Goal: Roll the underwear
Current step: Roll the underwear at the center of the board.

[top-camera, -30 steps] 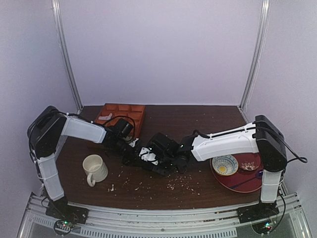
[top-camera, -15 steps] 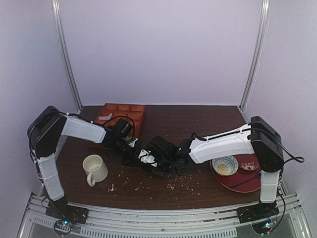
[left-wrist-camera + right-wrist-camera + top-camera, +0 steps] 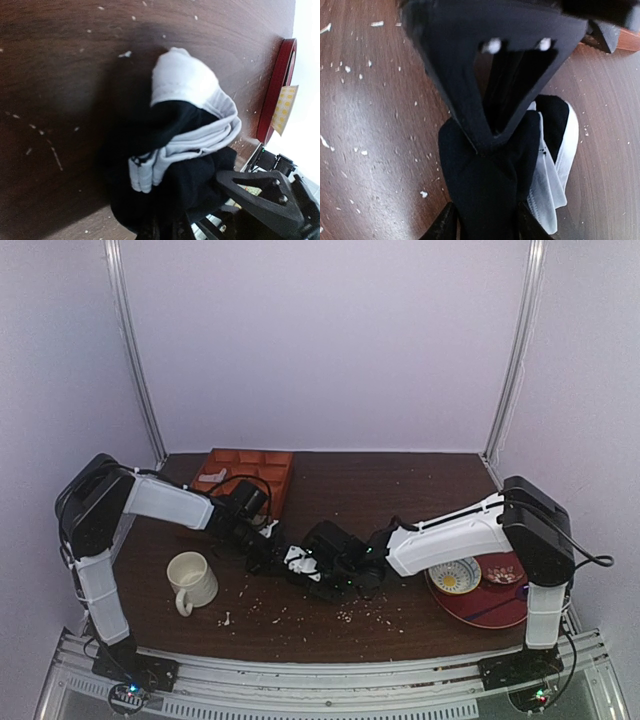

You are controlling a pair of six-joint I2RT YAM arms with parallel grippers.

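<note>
One pair of underwear [image 3: 298, 560], black with white edging, lies bunched in a lump on the brown table between my two grippers. In the left wrist view the underwear [image 3: 185, 125] shows white bands across black cloth, and my left gripper [image 3: 167, 229] is shut on its lower black end. My right gripper [image 3: 487, 225] holds the black fold of the underwear [image 3: 485, 185] between its fingers, with the white edging [image 3: 555, 180] hanging to the right. The left gripper's joined fingers [image 3: 470, 100] point down into that same fold. From above, the left gripper [image 3: 278, 556] and right gripper [image 3: 318, 568] nearly touch.
A cream mug [image 3: 191, 580] stands at the front left. At the back left lies a red-brown compartment tray [image 3: 250, 472] with a small white piece [image 3: 211, 478] in it. A red plate [image 3: 495, 608] at the right holds a patterned bowl [image 3: 454, 573]. Crumbs [image 3: 350, 615] litter the table.
My right arm has drawn its elbow down and slightly left, and its gripper has moved slightly toward the front, away from the left gripper. The bundle has bunched tighter between them. The left arm has barely moved.
</note>
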